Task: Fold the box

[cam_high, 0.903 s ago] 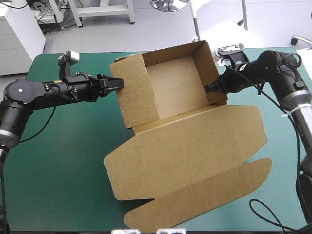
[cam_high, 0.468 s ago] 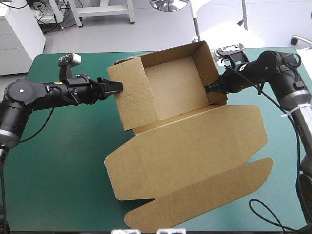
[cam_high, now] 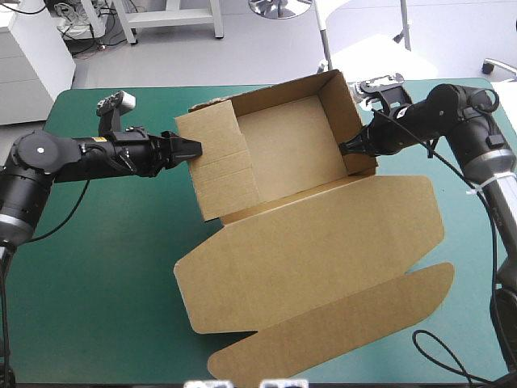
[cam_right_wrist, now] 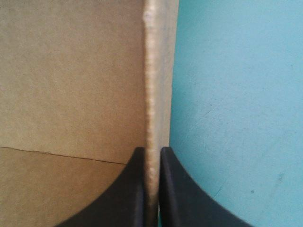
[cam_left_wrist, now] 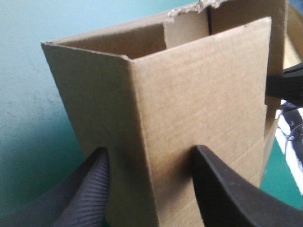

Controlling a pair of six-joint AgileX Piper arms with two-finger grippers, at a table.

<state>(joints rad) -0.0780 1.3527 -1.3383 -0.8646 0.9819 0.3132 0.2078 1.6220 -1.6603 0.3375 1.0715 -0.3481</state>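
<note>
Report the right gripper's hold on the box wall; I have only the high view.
Observer: In the right wrist view the right gripper is all but shut on the wall of the box, and the wall's rim runs straight ahead from between its fingers.
Operator: Give me the left one.
Observer: In the left wrist view the left gripper is open, with an upright corner fold of the box between its spread fingers.
Operator: Confirm contact there.
Observer: One finger lies in front of each face of that corner. I cannot tell whether either presses the board.
</note>
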